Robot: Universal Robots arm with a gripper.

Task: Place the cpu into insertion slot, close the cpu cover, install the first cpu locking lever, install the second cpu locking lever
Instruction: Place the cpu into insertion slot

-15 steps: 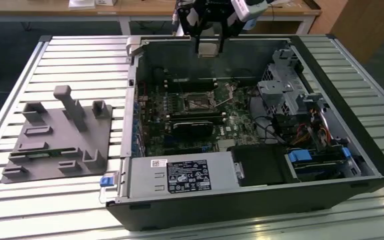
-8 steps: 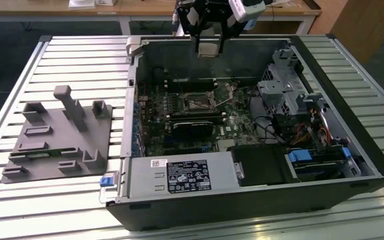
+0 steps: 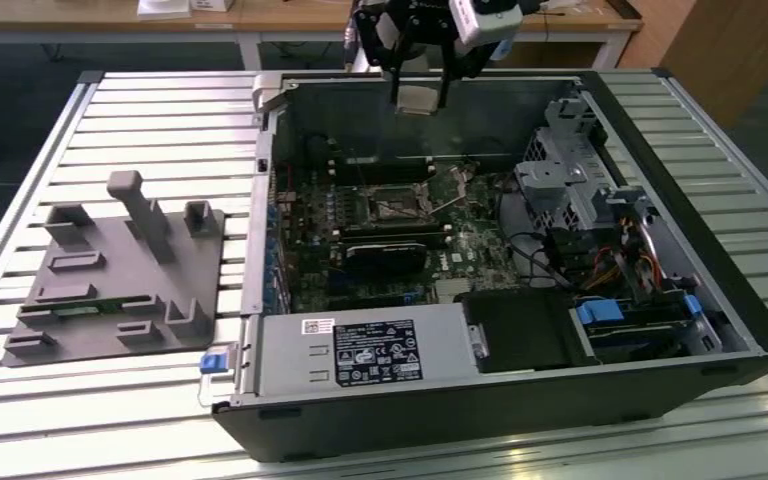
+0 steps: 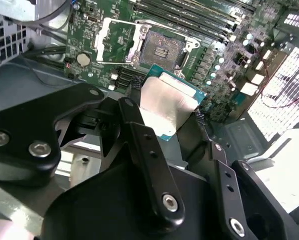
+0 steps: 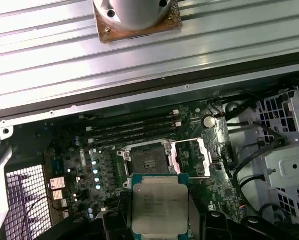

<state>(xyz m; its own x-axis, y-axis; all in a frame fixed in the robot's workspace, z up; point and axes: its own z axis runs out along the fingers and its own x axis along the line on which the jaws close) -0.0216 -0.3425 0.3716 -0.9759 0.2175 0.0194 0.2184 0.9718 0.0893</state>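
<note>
My gripper (image 3: 418, 92) hangs over the motherboard in the open computer case, shut on the cpu (image 3: 419, 99). In both wrist views the cpu (image 4: 167, 105) (image 5: 159, 204) is a flat silver square on a green edge, pinched between the black fingers (image 4: 134, 125). It is held in the air, well above the motherboard and apart from it. The insertion slot (image 4: 162, 50) (image 5: 149, 162) (image 3: 391, 208) lies bare, a dark square with a metal rim. The cpu cover (image 4: 117, 40) (image 5: 192, 157) is folded open beside the slot.
The case (image 3: 704, 300) lies on its side on a slatted metal table (image 3: 157, 110). Inside it are a black card (image 3: 384, 252), a drive cage (image 3: 571, 180), cables (image 3: 611, 265) and a power supply (image 3: 357, 350). A grey fixture (image 3: 117, 270) stands at the exterior view's left.
</note>
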